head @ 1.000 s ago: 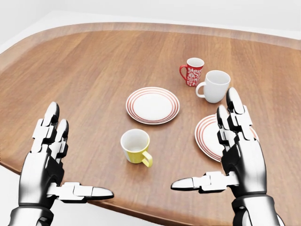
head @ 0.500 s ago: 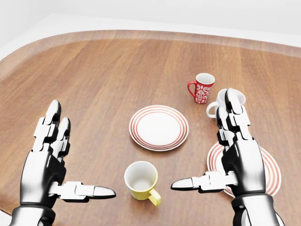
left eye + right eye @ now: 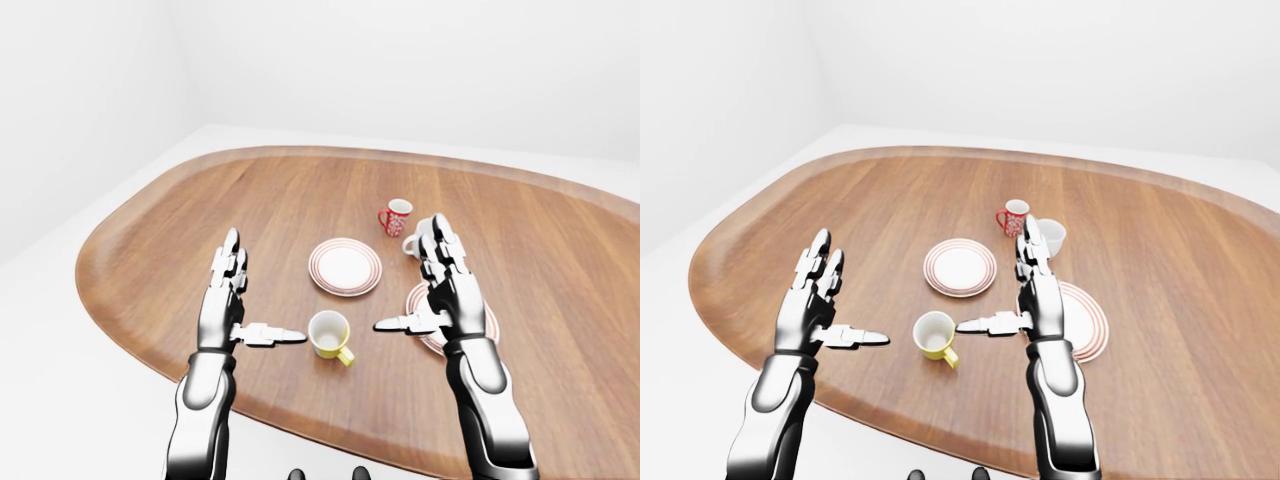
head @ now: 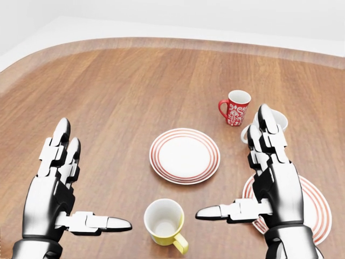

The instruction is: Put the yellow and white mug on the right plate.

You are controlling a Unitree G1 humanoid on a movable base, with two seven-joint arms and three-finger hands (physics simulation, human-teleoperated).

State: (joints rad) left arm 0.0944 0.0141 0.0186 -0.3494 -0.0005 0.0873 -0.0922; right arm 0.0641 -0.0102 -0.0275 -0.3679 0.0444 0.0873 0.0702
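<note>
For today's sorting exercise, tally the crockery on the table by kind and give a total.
Mugs: 3 (yellow and white mug, red patterned mug, white mug)
Plates: 2 (middle plate, right plate)
Total: 5

yellow and white mug (image 4: 164, 222) upright, left of right plate (image 4: 315, 202).

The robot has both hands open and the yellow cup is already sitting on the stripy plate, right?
Not quite. Both hands, the left hand and the right hand, are open, but the yellow and white mug is not on a plate. The head view shows it standing on the bare table, between the hands, apart from both striped plates.
</note>
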